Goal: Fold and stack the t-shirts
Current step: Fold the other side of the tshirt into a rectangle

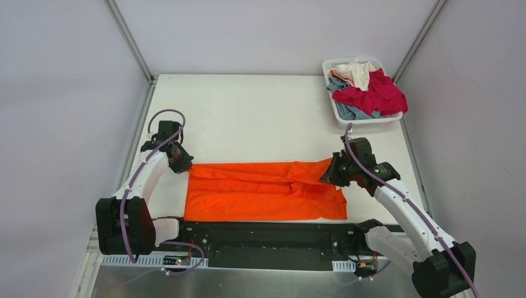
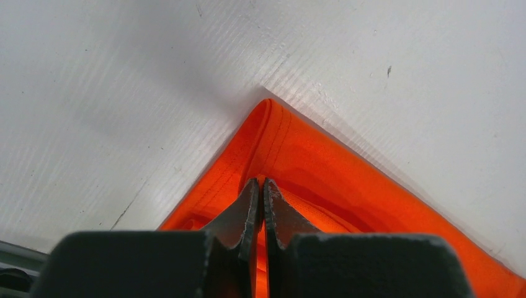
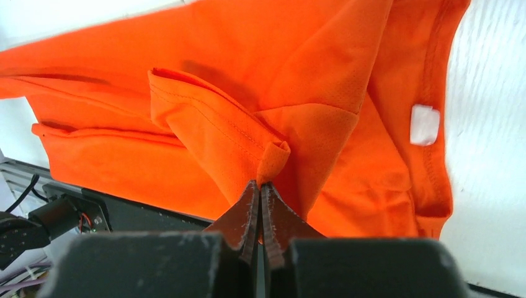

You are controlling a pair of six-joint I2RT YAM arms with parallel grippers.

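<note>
Orange knit shirt (image 1: 263, 191) lies as a creased rectangle at the tabletop's (image 1: 248, 118) near edge; left tool (image 2: 261, 188) clenched on its far-left stitched corner, right tool (image 3: 259, 188) pinching a folded hem at its right end.

Overall light: bright, even and diffuse, coming from above. The white table (image 1: 260, 112) and the pale walls read clean in the top view.
Shadows: soft and short. A broad faint grey patch lies on the table in the left wrist view, and a thin dark line sits under a fold of the orange t-shirt (image 3: 205, 118) in the right wrist view.
Glare: a mild sheen on the table's ribbed surface; the orange is heavily saturated, almost glowing.
Focus: the top view is sharp throughout. In the wrist views the stitching is crisp, while the black bodies of the left gripper (image 2: 260, 184) and right gripper (image 3: 259, 186) blur at the bottom edge.
Distortion: slight wide-angle stretch at the wrist-view edges.
</note>
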